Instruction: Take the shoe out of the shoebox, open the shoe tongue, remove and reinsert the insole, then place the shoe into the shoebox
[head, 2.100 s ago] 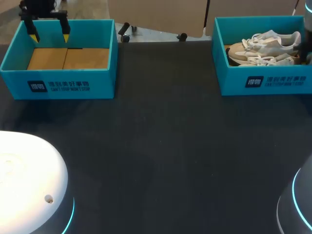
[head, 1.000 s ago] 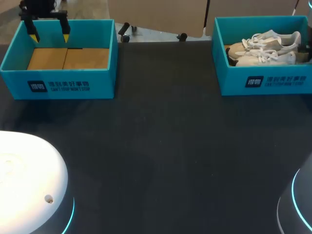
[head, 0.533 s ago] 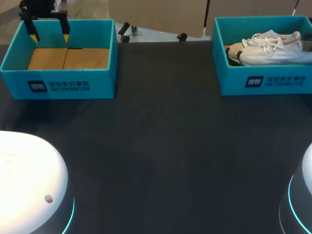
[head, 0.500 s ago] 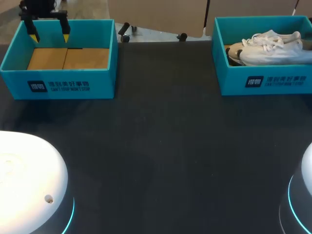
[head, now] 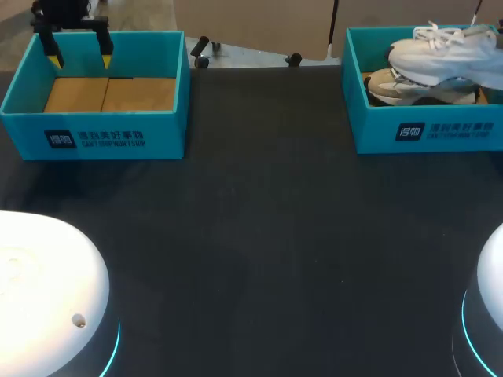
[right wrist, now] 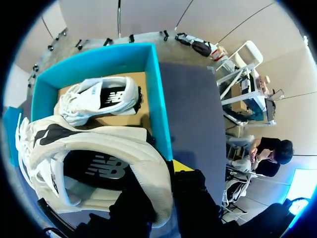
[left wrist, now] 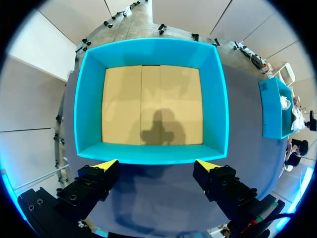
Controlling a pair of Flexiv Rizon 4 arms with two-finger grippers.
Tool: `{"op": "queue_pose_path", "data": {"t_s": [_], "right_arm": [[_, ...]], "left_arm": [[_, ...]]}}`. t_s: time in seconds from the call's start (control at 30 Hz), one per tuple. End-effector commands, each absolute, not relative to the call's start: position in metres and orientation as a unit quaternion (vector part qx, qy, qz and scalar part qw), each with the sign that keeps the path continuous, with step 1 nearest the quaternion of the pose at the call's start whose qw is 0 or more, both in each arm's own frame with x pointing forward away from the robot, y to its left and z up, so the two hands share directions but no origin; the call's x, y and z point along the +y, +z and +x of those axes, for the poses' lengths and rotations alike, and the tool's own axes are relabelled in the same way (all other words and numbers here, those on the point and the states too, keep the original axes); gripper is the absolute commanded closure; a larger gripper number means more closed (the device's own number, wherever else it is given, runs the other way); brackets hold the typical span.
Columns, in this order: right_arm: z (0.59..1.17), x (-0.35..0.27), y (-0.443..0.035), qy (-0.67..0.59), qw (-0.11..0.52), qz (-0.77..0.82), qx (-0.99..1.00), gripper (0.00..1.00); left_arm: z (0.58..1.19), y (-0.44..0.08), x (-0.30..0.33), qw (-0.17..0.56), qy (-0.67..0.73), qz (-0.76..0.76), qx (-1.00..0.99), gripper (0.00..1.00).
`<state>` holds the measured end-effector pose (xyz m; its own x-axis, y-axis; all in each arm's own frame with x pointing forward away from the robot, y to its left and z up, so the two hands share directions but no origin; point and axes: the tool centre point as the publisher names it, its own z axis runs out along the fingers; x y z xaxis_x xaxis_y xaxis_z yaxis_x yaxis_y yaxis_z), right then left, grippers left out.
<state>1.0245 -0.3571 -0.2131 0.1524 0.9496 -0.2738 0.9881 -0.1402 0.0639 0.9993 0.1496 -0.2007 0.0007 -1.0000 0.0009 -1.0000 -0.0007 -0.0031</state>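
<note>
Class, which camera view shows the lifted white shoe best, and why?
Right wrist view: the lifted shoe fills it, close up. The head view shows it smaller, cut off at the edge. Left wrist view: too small to tell.

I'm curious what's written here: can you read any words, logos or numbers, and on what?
On the left shoebox, front wall: dark print, too blurred to read.
On the right shoebox, front wall: same print, too blurred.
On the lifted shoe, side: a logo, no readable words.

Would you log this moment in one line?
right gripper: shut on shoe, above box | other shoe: in box | left gripper: open
</note>
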Motion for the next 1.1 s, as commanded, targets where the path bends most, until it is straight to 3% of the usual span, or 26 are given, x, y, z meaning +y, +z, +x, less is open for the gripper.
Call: {"op": "queue_pose_path", "data": {"t_s": [0.03, 1.1], "right_arm": [[1.019, -0.351, -0.192, -0.082, 0.113, 0.752, 0.644, 1.00], [1.009, -0.336, -0.161, -0.095, 0.127, 0.762, 0.628, 1.00]], "left_arm": [[0.999, -0.200, 0.150, 0.001, -0.001, -0.707, 0.707, 0.00], [0.999, -0.200, 0.150, 0.001, -0.001, -0.707, 0.707, 0.00]]}}
